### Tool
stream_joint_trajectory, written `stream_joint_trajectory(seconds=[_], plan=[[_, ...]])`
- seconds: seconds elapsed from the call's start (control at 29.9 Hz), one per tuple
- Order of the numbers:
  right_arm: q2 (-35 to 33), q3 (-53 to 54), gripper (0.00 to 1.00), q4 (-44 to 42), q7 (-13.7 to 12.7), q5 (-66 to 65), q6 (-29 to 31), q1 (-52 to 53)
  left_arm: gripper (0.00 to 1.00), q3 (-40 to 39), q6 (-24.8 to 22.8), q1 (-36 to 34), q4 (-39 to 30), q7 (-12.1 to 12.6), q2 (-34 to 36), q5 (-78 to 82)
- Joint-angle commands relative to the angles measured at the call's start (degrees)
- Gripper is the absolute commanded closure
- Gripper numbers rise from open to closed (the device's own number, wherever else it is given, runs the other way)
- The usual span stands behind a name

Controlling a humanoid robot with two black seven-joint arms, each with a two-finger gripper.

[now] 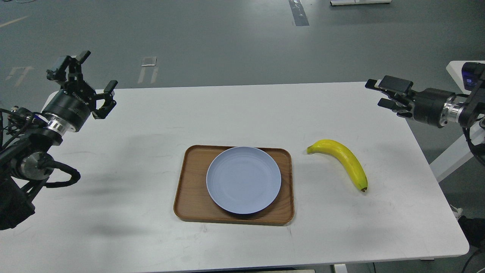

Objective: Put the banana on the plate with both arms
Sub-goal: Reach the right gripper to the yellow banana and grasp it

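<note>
The yellow banana lies on the white table, right of the tray, dark tip toward the front. The pale blue-grey plate sits empty on a brown wooden tray. My left gripper is open and empty, raised above the table's far left corner, far from the plate. My right gripper is open and empty, held above the table's far right corner, pointing left, well behind and right of the banana.
The white table ends at its right edge near the right arm. A second white table stands at the far right. Grey floor lies beyond the far edge.
</note>
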Motion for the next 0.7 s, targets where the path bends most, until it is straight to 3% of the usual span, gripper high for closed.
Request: stream_joint_trajectory(seconds=[0.0,0.2,0.67], plan=[[3.71,-9.13,0.0,0.71,-0.02,-10.15,-0.02,6.49,0.02,0.08,0.0,-0.07,-0.66,-0.01,-0.12,0.06],[8.28,-24.79,0.0,0.27,-0.02,-16.14,-0.02,12.75,0.02,0.08,0.0,0.1,-0.66,-0.01,-0.3,0.15],[13.31,-31.05,0.0,-4.03,-0.02,-20.11,-0.02,9.6,0.02,0.08,0.0,0.1,-0.66,-0.01,-0.65,0.15]])
